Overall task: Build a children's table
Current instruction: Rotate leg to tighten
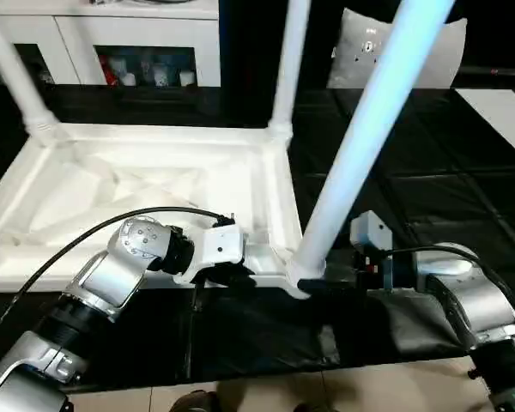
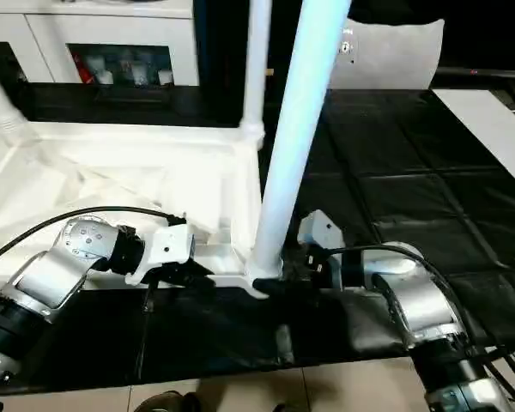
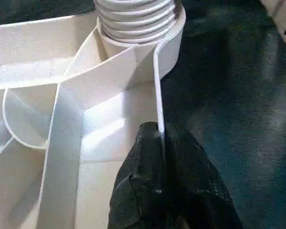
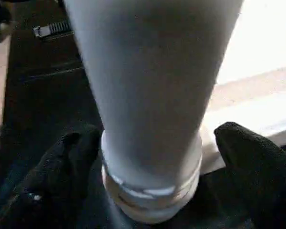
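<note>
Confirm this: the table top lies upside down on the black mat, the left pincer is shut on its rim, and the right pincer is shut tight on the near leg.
Wrong on the right pincer: the right wrist view shows its fingers apart, either side of the near leg. The rest stands.

Indoor room, home-like: white cabinet (image 1: pixel 112 43) with cluttered shelves at 11 o'clock; black mat (image 1: pixel 412 154) over tiled floor (image 1: pixel 240 390).
</note>
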Robot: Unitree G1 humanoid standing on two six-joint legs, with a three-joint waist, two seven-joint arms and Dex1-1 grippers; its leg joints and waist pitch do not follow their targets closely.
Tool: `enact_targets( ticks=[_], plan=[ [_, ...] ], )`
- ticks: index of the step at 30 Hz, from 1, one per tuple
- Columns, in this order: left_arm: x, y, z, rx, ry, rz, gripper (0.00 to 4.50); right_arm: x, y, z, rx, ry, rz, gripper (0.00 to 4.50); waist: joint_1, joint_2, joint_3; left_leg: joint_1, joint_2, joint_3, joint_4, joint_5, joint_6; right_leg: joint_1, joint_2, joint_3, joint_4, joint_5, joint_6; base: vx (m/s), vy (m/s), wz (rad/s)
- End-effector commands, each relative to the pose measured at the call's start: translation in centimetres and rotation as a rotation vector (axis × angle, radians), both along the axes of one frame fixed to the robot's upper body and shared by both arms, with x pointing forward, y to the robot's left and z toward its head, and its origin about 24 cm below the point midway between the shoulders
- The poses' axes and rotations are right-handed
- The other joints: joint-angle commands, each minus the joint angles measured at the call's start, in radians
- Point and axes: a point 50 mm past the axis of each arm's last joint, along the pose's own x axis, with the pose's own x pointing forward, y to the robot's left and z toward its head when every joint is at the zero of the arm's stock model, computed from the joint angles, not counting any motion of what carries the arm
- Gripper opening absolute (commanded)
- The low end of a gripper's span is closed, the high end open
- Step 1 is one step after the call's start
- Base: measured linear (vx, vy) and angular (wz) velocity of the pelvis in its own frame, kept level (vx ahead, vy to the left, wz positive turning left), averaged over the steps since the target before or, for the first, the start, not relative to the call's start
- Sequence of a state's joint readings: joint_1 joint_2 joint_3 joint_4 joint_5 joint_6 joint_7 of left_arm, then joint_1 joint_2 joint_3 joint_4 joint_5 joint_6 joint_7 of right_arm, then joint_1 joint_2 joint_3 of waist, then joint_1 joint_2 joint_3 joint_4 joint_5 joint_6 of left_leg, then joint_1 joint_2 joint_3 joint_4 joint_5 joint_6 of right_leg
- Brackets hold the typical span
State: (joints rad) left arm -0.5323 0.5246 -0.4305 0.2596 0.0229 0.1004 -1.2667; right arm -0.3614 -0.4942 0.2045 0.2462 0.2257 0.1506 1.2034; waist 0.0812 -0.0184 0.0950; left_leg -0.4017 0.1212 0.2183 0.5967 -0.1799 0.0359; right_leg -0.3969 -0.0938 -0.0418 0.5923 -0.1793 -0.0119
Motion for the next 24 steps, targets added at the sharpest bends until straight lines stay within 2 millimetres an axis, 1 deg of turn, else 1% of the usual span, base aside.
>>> enact_targets(
  ticks=[1, 2, 3, 4, 5, 6, 7, 8, 9, 10, 12, 15, 19, 21, 22, 23, 24],
  plan=[
    [-0.5, -0.6, -0.3, 0.043, 0.015, -0.090, 0.00, 0.3, 0.2, 0.5, 0.005, -0.011, 0.026, 3.85, -0.008, -0.002, -0.071, 0.051, 0.121, -0.057, -0.090, -0.304, -0.026, 0.021, -0.085, 0.049, -0.061, -0.261, -0.244, 0.000, 0.000, 0.00],
    [-0.5, -0.6, -0.3, 0.044, 0.016, -0.096, 0.00, 0.3, 0.3, 0.5, 0.010, -0.008, 0.036, 3.85, -0.008, -0.002, -0.071, 0.051, 0.121, -0.057, -0.091, -0.307, -0.031, 0.020, -0.084, 0.049, -0.060, -0.263, -0.238, 0.000, 0.000, 0.00],
    [-0.5, -0.6, -0.3, 0.047, 0.016, -0.102, 0.00, 0.3, 0.4, 0.5, 0.013, -0.007, 0.044, 3.67, -0.007, -0.003, -0.072, 0.051, 0.120, -0.057, -0.090, -0.307, -0.032, 0.020, -0.085, 0.049, -0.061, -0.261, -0.237, 0.000, 0.000, 0.00],
    [-0.5, -0.7, -0.3, 0.047, 0.016, -0.103, 0.00, 0.3, 0.4, 0.5, 0.013, -0.005, 0.047, 3.53, -0.006, -0.003, -0.073, 0.051, 0.120, -0.056, -0.090, -0.301, -0.031, 0.020, -0.084, 0.049, -0.059, -0.253, -0.237, 0.000, 0.000, 0.00],
    [-0.5, -0.7, -0.3, 0.048, 0.017, -0.105, 0.00, 0.2, 0.4, 0.5, 0.013, 0.000, 0.053, 3.53, -0.006, -0.003, -0.073, 0.051, 0.120, -0.056, -0.090, -0.299, -0.031, 0.019, -0.084, 0.049, -0.059, -0.250, -0.238, 0.000, 0.000, 0.00],
    [-0.5, -0.7, -0.3, 0.050, 0.018, -0.108, 0.00, 0.2, 0.5, 0.5, 0.012, 0.008, 0.062, 3.34, -0.005, -0.002, -0.074, 0.052, 0.120, -0.055, -0.089, -0.289, -0.028, 0.019, -0.083, 0.049, -0.057, -0.235, -0.240, 0.000, 0.000, 0.00],
    [-0.4, -0.7, -0.4, 0.051, 0.018, -0.112, 0.00, 0.2, 0.5, 0.4, 0.011, 0.013, 0.068, 3.34, -0.005, -0.002, -0.074, 0.051, 0.120, -0.055, -0.088, -0.284, -0.026, 0.019, -0.083, 0.049, -0.056, -0.227, -0.242, 0.000, 0.000, 0.00],
    [-0.4, -0.7, -0.4, 0.052, 0.018, -0.113, 0.00, 0.2, 0.5, 0.4, 0.011, 0.014, 0.070, 3.28, -0.004, -0.002, -0.075, 0.050, 0.119, -0.053, -0.087, -0.270, -0.020, 0.020, -0.083, 0.049, -0.055, -0.209, -0.247, 0.000, 0.000, 0.00],
    [-0.4, -0.7, -0.4, 0.053, 0.018, -0.117, 0.00, 0.2, 0.5, 0.3, 0.010, 0.018, 0.075, 3.09, -0.003, -0.002, -0.075, 0.049, 0.119, -0.053, -0.086, -0.258, -0.014, 0.022, -0.083, 0.048, -0.053, -0.196, -0.250, 0.000, 0.000, 0.00],
    [-0.4, -0.7, -0.4, 0.054, 0.018, -0.120, 0.00, 0.2, 0.5, 0.3, 0.009, 0.018, 0.080, 3.09, -0.003, -0.004, -0.077, 0.048, 0.119, -0.052, -0.085, -0.245, -0.009, 0.023, -0.083, 0.047, -0.051, -0.180, -0.255, 0.000, 0.000, 0.00],
    [-0.4, -0.7, -0.4, 0.054, 0.018, -0.122, 0.00, 0.2, 0.5, 0.2, 0.007, 0.020, 0.085, 2.84, -0.002, -0.003, -0.077, 0.047, 0.119, -0.052, -0.083, -0.236, -0.001, 0.025, -0.083, 0.046, -0.050, -0.171, -0.260, 0.000, 0.000, 0.00],
    [-0.4, -0.7, -0.5, 0.059, 0.019, -0.123, 0.00, 0.2, 0.6, 0.0, -0.003, 0.030, 0.099, 2.74, -0.001, -0.004, -0.077, 0.047, 0.119, -0.051, -0.083, -0.233, 0.003, 0.025, -0.082, 0.046, -0.049, -0.173, -0.263, 0.000, 0.000, 0.00],
    [-0.4, -0.6, -0.6, 0.063, 0.020, -0.124, 0.00, 0.1, 0.5, -0.2, -0.012, 0.038, 0.103, 2.68, -0.001, -0.003, -0.077, 0.049, 0.120, -0.050, -0.084, -0.242, -0.004, 0.023, -0.081, 0.045, -0.050, -0.185, -0.260, 0.000, 0.000, 0.00],
    [-0.4, -0.5, -0.6, 0.063, 0.022, -0.120, 0.00, 0.1, 0.5, -0.3, -0.016, 0.044, 0.104, 2.66, 0.000, -0.004, -0.076, 0.048, 0.120, -0.050, -0.083, -0.244, -0.006, 0.023, -0.082, 0.046, -0.051, -0.188, -0.260, 0.000, 0.000, 0.00],
    [-0.3, -0.5, -0.7, 0.057, 0.023, -0.109, 0.00, 0.0, 0.6, -0.4, -0.013, 0.053, 0.097, 2.65, 0.000, -0.003, -0.076, 0.049, 0.120, -0.050, -0.083, -0.247, -0.007, 0.023, -0.082, 0.046, -0.051, -0.192, -0.259, 0.000, 0.000, 0.00],
    [-0.3, -0.6, -0.7, 0.045, 0.027, -0.086, 0.00, 0.0, 0.6, -0.6, -0.003, 0.069, 0.079, 2.65, 0.000, 0.000, -0.072, 0.048, 0.120, -0.050, -0.084, -0.251, -0.009, 0.022, -0.082, 0.046, -0.052, -0.196, -0.258, 0.000, 0.000, 0.00],
    [-0.2, -0.6, -0.6, 0.038, 0.030, -0.074, 0.00, 0.0, 0.7, -0.6, 0.002, 0.078, 0.070, 2.65, -0.001, -0.002, -0.074, 0.050, 0.120, -0.050, -0.085, -0.254, -0.011, 0.022, -0.081, 0.046, -0.052, -0.194, -0.258, 0.000, 0.000, 0.00]
  ],
)
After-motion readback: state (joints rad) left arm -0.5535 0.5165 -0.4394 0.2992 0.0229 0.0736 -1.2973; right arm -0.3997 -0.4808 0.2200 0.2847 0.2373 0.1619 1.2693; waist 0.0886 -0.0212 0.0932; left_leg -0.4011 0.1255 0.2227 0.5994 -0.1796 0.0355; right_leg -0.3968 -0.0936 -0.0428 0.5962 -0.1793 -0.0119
